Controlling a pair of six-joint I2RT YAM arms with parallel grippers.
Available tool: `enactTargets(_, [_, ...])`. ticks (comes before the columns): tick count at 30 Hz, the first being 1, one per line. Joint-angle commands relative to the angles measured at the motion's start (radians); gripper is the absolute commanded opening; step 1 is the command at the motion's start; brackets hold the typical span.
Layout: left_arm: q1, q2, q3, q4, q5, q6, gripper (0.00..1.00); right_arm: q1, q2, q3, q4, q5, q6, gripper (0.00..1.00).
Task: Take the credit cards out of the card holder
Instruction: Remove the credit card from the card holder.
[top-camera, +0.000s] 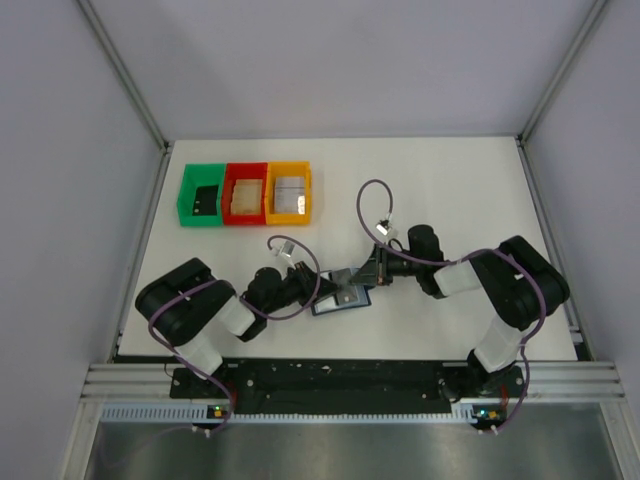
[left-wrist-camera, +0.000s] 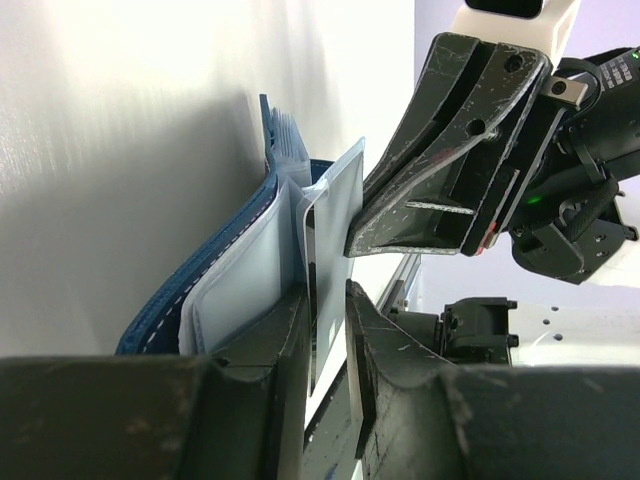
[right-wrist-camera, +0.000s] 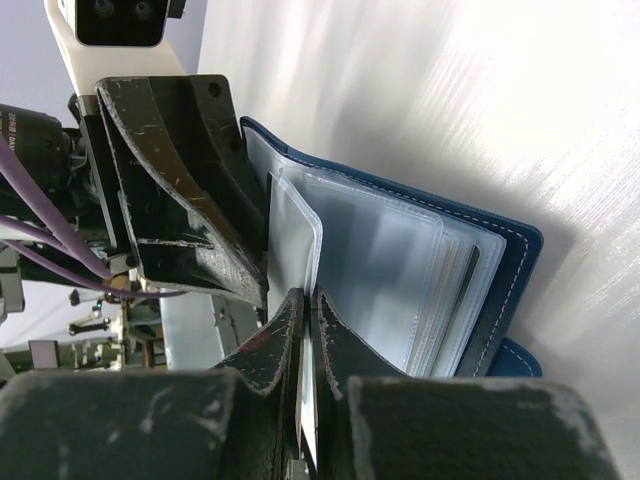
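Pretty sure it's a robotics lab cell: white counter (top-camera: 450, 180), plain grey walls (top-camera: 340, 60), aluminium rail (top-camera: 350, 385) up front.

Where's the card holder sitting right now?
In the top view the card holder lies open at the front centre of the table, between the left gripper and the right gripper, which pinches a clear plastic sleeve at its edge.
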Motion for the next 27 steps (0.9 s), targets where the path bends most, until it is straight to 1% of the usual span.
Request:
enactTargets(1, [0.007, -0.053, -0.009, 0.458, 0.049, 0.012, 0.24, -0.001, 0.004, -0.009, 0.019, -0.012, -0.014, 0.0])
enactTargets(7, [0.025, -0.075, -0.02, 0.458, 0.083, 0.021, 0.23, -0.01, 0.01, -0.016, 0.033, -0.019, -0.008, 0.0])
enactTargets(11, [0.034, -0.072, -0.019, 0.458, 0.114, 0.023, 0.15, -0.011, 0.013, -0.012, 0.031, -0.025, -0.008, 0.0])
enactTargets(13, [0.034, -0.067, -0.014, 0.458, 0.127, 0.021, 0.13, -0.011, 0.015, -0.01, 0.025, -0.024, -0.011, 0.0])
enactTargets(27, [0.053, -0.092, -0.006, 0.456, 0.204, 0.032, 0.13, -0.036, 0.047, -0.012, 0.051, -0.053, 0.001, 0.0])
